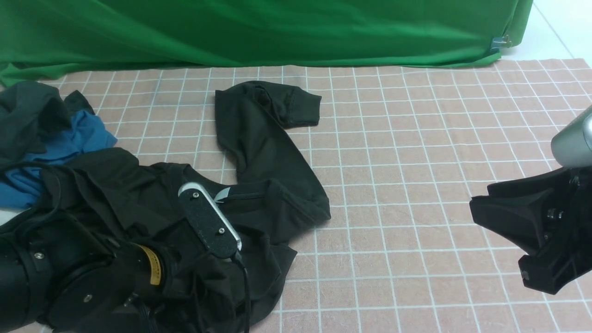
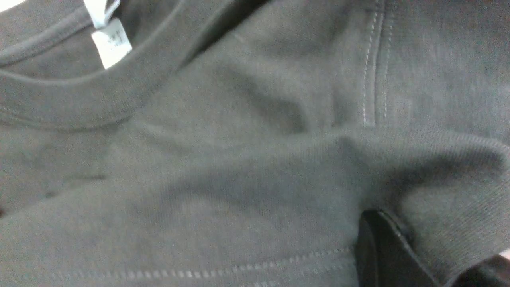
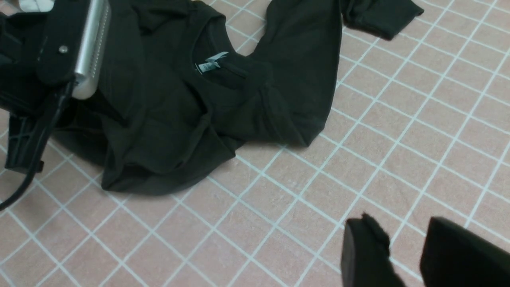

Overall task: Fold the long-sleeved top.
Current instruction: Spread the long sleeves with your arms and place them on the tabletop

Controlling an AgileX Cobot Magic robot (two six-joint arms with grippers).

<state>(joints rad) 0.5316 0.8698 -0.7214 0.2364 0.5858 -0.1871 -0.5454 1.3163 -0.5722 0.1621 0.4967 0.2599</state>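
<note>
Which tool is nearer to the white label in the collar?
Left. The left tool sits on the top, close beside the label; the right tool hangs over bare mat, far to its right.

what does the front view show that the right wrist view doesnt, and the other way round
Only the front view: the green backdrop cloth, and at far left a crumpled blue garment beside a dark grey-green garment. Only the right wrist view: the right gripper seen close, its fingers apart with nothing between them. Both: the black long-sleeved jersey top lying crumpled, its small white collar label, the pink white-gridded table cloth, and the left arm's silver-edged black mount.
</note>
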